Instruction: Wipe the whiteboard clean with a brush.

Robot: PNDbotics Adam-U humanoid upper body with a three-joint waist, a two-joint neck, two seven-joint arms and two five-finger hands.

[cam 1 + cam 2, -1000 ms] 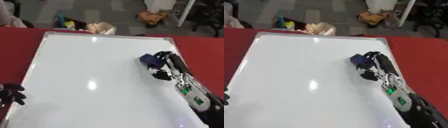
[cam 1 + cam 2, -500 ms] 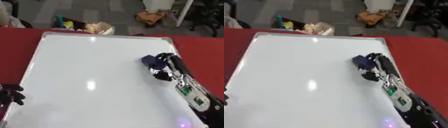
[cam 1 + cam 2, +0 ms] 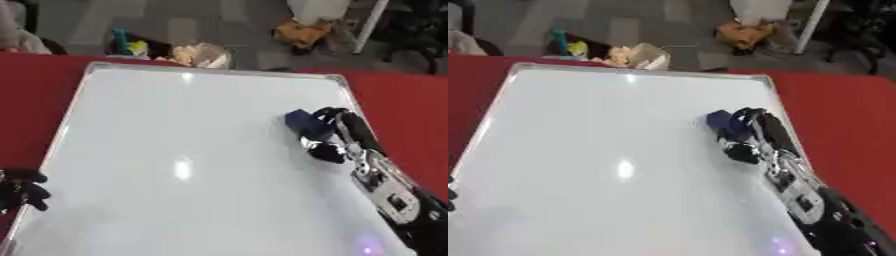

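- Slightly shifted toward the right edge of the whiteboard (image 3: 175, 165) since the earlier frames is the blue brush (image 3: 306, 123), gripped in the curled right robot hand (image 3: 337, 137).
- No marks are seen on the board; wiping is judged nearly complete.
- Left robot hand (image 3: 22, 190) is held curled and empty at the board's lower left on the red counter (image 3: 402, 105).

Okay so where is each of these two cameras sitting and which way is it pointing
Left eye view: in the head, looking down at the whiteboard on the red table; right hand curled round the blue brush, left hand at the lower left edge.
Right eye view: beside it, facing the same way; the right hand and arm show, and only a dark sliver of the left hand.
Both share the board, brush, right hand and floor clutter beyond the table.
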